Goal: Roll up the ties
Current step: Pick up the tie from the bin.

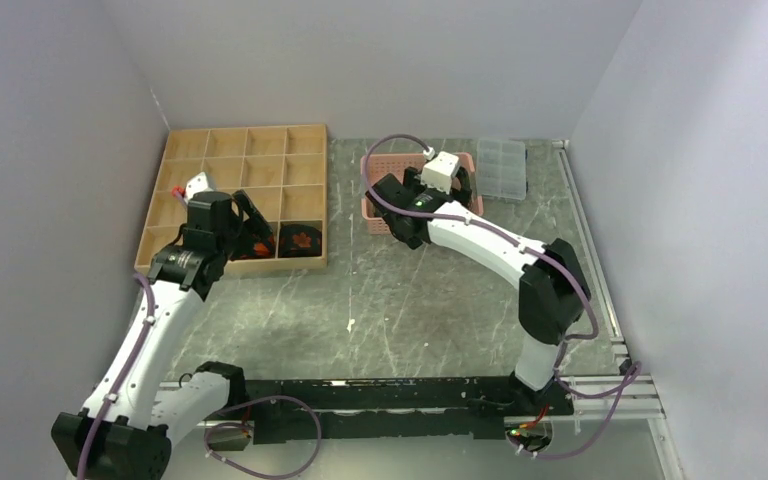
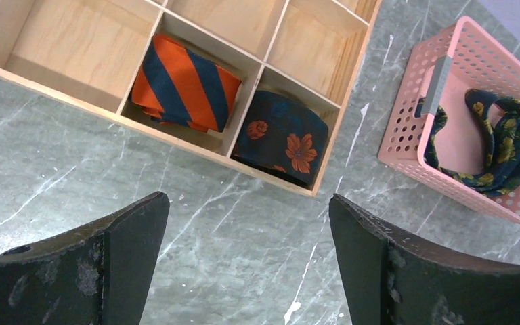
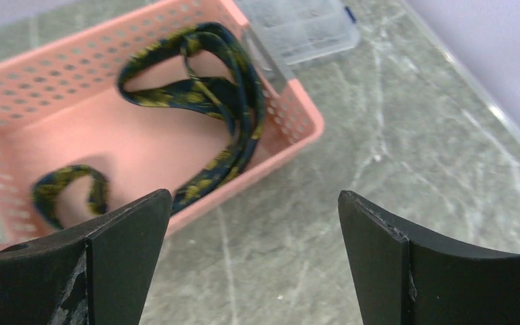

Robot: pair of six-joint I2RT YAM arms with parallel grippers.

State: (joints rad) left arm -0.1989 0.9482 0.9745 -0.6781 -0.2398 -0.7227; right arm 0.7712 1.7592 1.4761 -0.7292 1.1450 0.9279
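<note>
Wooden divided tray (image 2: 74,40) with rolled orange-striped tie (image 2: 186,84) and rolled orange-flower tie (image 2: 281,139) in adjoining compartments; pink basket (image 2: 406,128) holding the loose, unrolled yellow-green floral tie (image 2: 508,145); left gripper (image 2: 248,200) and right gripper (image 3: 254,196), jaws spread wide, grasping nothing.

Even, diffuse, fairly bright light with faint soft shadows; right wrist view slightly blurred.

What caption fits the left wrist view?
Open left gripper; striped orange tie, black flowered tie rolled in wooden tray; yellow floral tie loose in pink basket.
</note>
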